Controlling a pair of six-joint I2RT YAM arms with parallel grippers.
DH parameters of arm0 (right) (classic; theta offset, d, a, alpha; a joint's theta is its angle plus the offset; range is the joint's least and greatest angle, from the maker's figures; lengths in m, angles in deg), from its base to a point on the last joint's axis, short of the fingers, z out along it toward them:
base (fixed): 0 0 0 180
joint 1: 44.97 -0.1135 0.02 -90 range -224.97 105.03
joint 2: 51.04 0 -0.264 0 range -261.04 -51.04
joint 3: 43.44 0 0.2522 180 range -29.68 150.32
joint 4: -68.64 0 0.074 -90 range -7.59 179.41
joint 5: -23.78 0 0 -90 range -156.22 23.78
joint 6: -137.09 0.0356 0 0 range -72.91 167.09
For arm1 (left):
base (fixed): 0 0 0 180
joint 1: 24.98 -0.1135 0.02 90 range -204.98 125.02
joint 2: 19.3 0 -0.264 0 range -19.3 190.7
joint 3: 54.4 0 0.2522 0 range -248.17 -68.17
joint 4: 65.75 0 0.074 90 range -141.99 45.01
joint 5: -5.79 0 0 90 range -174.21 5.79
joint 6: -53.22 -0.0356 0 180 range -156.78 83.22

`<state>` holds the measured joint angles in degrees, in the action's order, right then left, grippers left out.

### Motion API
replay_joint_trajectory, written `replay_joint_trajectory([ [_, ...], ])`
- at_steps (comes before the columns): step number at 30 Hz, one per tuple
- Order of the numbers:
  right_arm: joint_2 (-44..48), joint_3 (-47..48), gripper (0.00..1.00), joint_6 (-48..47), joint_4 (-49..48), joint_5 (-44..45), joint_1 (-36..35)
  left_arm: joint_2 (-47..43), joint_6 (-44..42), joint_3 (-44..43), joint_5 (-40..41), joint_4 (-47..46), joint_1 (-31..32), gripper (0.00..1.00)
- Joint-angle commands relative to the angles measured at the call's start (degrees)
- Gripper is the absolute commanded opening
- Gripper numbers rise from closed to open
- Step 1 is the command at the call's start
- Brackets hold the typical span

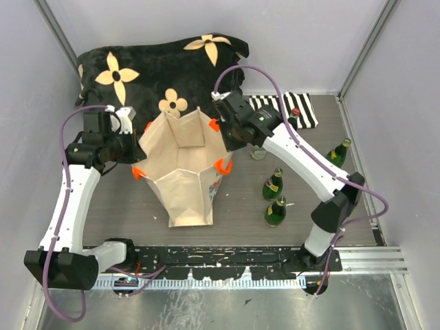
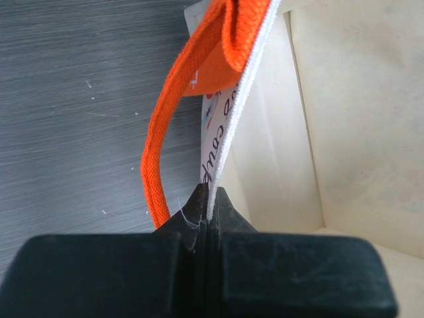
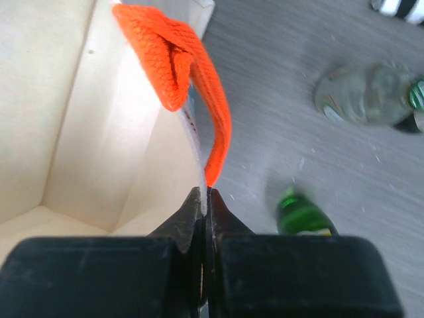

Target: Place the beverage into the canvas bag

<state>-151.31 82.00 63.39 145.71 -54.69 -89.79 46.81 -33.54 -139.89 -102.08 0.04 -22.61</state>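
Observation:
The beige canvas bag (image 1: 184,180) stands open at the table's middle, with orange handles. My left gripper (image 1: 139,149) is shut on its left rim, which shows in the left wrist view as a white cloth edge (image 2: 228,132) next to an orange handle (image 2: 156,165). My right gripper (image 1: 225,135) is shut on the right rim (image 3: 196,142) beside the other orange handle (image 3: 189,73). Green beverage bottles (image 1: 273,184) (image 1: 276,211) stand right of the bag. One of them (image 3: 301,213) shows blurred in the right wrist view. The bag's inside (image 3: 73,119) looks empty.
A third green bottle (image 1: 337,152) stands at the far right. A clear bottle (image 1: 258,152) stands under the right arm and also shows in the right wrist view (image 3: 364,93). A striped cloth (image 1: 292,108) lies at the back right. A black flowered cushion (image 1: 151,69) lies behind the bag.

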Motion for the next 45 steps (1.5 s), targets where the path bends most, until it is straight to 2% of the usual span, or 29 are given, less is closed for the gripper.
replay_joint_trajectory([
  [1, 8.4, -7.8, 0.01, 0.3, -1.4, 3.8, 4.4, -0.6, 2.0, 0.7, 1.8, -2.4, 2.2, 0.0],
  [10, 14.6, -18.4, 0.01, -3.7, -4.8, 1.8, 13.1, 0.9, 7.6, 2.7, 4.1, -8.4, 9.4, 0.0],
  [15, 15.6, -22.3, 0.01, -3.6, -7.6, 1.4, 13.6, 1.1, 10.8, 5.3, 6.4, -11.9, 12.6, 0.0],
  [20, 16.2, -22.0, 0.01, -3.3, -7.1, -0.6, 13.6, 0.9, 13.0, 7.3, 6.5, -11.9, 15.8, 0.0],
  [29, 18.0, -26.4, 0.01, -3.3, -8.0, -0.8, 13.6, 0.3, 14.9, 11.2, 5.8, -13.2, 16.7, 0.01],
  [30, 18.1, -27.1, 0.05, -2.9, -8.5, -1.1, 13.7, 0.3, 14.9, 11.6, 5.6, -13.4, 16.7, 0.06],
  [31, 18.2, -27.8, 0.15, -2.6, -9.2, -1.6, 13.6, 0.4, 14.9, 11.8, 5.4, -13.8, 16.7, 0.19],
  [33, 18.5, -29.0, 0.34, -2.1, -10.9, -2.6, 13.7, 0.6, 14.9, 11.7, 5.1, -14.4, 16.7, 0.56],
  [34, 18.7, -29.4, 0.42, -1.8, -11.8, -3.1, 13.7, 0.7, 14.9, 11.4, 4.9, -14.6, 16.7, 0.7],
  [36, 19.3, -30.0, 0.56, -1.6, -13.5, -4.4, 13.6, 1.0, 14.9, 10.3, 4.1, -15.0, 16.7, 0.86],
  [41, 22.3, -28.7, 0.81, -0.6, -16.4, -3.3, 13.7, 1.1, 16.2, 7.5, 2.2, -15.9, 16.7, 1.0],
  [45, 26.0, -26.3, 0.97, -0.4, -19.0, 2.1, 13.7, 1.0, 16.5, 4.7, 1.3, -16.6, 16.7, 0.98],
])
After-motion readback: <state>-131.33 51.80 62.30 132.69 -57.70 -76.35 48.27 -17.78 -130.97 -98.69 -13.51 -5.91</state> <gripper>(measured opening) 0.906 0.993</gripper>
